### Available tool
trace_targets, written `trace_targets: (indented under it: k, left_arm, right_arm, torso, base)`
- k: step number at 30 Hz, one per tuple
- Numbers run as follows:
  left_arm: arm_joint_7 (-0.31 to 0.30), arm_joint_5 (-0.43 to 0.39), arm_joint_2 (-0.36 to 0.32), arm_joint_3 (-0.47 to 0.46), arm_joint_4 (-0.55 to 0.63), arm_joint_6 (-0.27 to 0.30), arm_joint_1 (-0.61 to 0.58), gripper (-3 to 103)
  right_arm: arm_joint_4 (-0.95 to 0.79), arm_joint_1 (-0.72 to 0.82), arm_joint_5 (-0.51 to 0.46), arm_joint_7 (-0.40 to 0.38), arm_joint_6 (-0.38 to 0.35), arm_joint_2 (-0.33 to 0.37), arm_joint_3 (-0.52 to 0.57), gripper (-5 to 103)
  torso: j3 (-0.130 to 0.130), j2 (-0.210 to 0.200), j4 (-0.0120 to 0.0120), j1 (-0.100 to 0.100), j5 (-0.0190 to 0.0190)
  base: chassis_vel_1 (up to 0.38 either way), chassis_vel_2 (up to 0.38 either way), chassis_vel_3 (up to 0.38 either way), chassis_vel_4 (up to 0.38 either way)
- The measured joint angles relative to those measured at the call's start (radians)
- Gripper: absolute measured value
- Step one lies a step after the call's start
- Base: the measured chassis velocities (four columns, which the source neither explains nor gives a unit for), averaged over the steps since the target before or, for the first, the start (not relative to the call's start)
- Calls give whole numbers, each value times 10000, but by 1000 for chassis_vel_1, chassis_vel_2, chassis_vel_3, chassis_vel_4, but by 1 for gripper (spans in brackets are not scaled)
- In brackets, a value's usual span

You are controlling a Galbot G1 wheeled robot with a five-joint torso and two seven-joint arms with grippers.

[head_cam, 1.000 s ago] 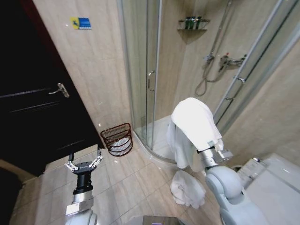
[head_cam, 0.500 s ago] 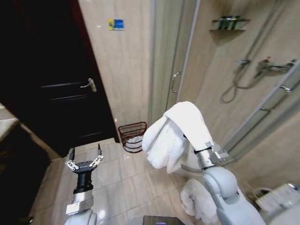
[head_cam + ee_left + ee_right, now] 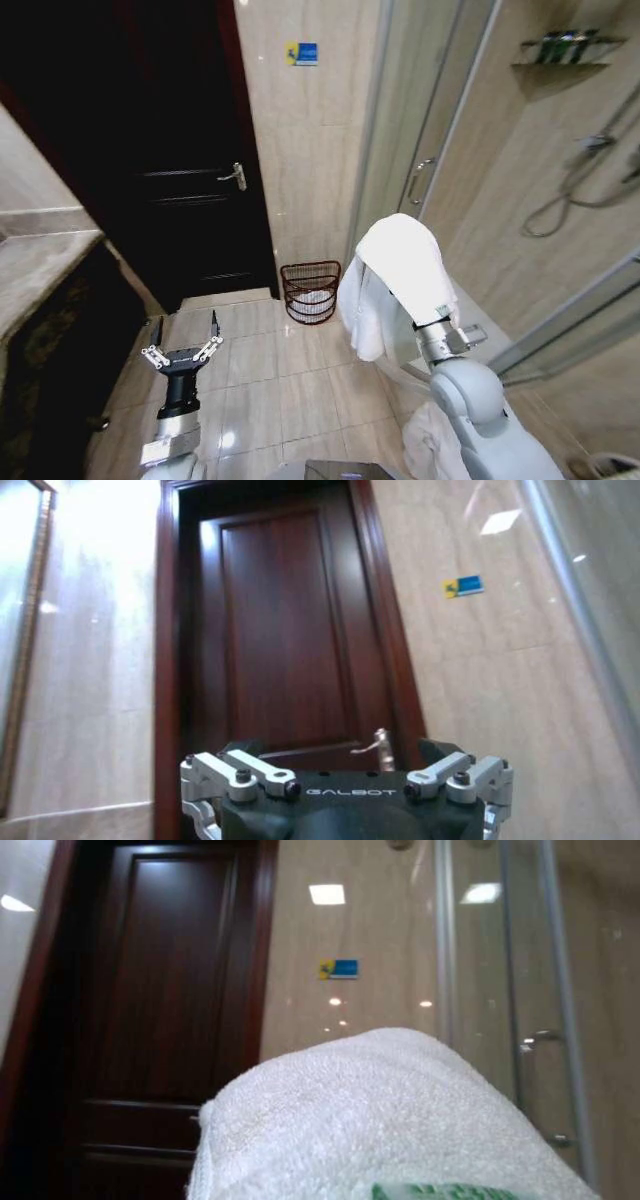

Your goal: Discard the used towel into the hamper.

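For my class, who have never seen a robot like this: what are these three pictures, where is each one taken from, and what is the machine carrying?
This is a wheeled robot with two arms in a bathroom. The wide picture comes from a camera on its head, looking down. The other two come from cameras on its wrists.

The right arm holds up a white towel, draped over the right gripper so its fingers are hidden; the right wrist camera sees the same towel close up. The left gripper is open and empty, low at the robot's left.

On the floor by the wall, beside the dark door, stands the hamper, a small wire basket. Another white towel lies on the floor.
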State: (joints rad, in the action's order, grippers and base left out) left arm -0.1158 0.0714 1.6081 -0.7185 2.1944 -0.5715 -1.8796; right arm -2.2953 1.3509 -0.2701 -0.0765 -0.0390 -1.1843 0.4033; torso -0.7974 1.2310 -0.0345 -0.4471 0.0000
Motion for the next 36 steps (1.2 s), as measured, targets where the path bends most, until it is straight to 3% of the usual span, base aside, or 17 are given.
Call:
trace_targets:
  k: [15, 26, 30, 36]
  left_arm:
    - [-99, 65, 0, 51, -469, -621, -208, 100]
    - [-150, -93, 0, 51, -551, -641, -288, 100]
    - [-125, -140, -1, 58, -498, -580, -391, 100]
    - [53, -199, 0, 121, -146, 212, -839, 100]
  right_arm:
    - [471, 395, 563, 317, 771, -431, -132, 4]
    - [773, 407, 1088, 314, 875, -780, -634, 4]
    - [970, 361, 1245, 314, 952, -930, -726, 4]
    - [1110, 428, 1453, 328, 1021, -1310, -614, 4]
  torso:
    - [0, 1, 1, 0, -1]
    - [0, 1, 1, 0, -1]
    - [0, 1, 0, 0, 0]
    - [0, 1, -1, 1, -1]
  base:
    - [14, 12, 10, 11]
    - [0, 0, 0, 0]
    - [0, 0, 0, 0]
    - [-6, 9, 4, -4]
